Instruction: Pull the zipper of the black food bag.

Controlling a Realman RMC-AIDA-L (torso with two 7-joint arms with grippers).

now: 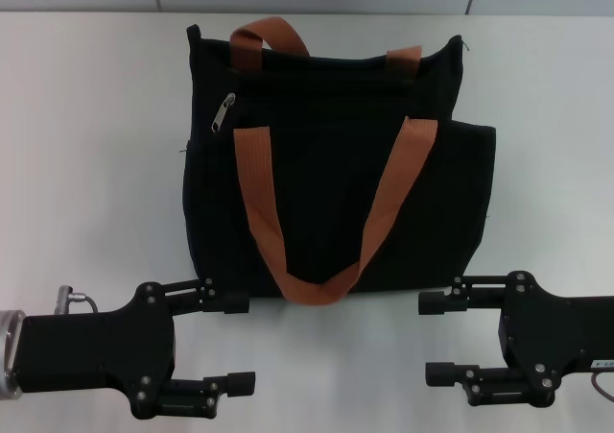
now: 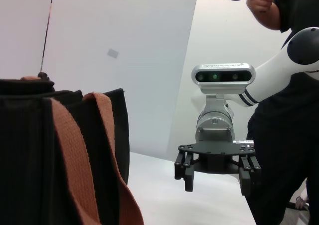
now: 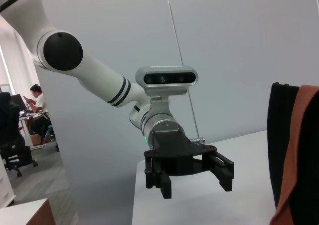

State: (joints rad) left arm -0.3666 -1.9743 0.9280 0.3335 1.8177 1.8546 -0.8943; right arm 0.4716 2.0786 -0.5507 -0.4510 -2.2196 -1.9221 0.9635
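The black food bag (image 1: 326, 174) lies on the white table (image 1: 96, 164) in the head view, with orange-brown strap handles (image 1: 264, 212). The silver zipper pull (image 1: 225, 112) sits at the left end of the zip line near the bag's top. My left gripper (image 1: 238, 344) is open at the front left, just short of the bag's near edge. My right gripper (image 1: 434, 338) is open at the front right, also just short of the bag. The bag also shows in the left wrist view (image 2: 30, 150) and the right wrist view (image 3: 279, 135). The zipper is hidden in both wrist views.
The left wrist view shows my right gripper (image 2: 217, 172) farther off and a person in black (image 2: 284, 135) behind it. The right wrist view shows my left gripper (image 3: 192, 180) farther off. White table lies bare on both sides of the bag.
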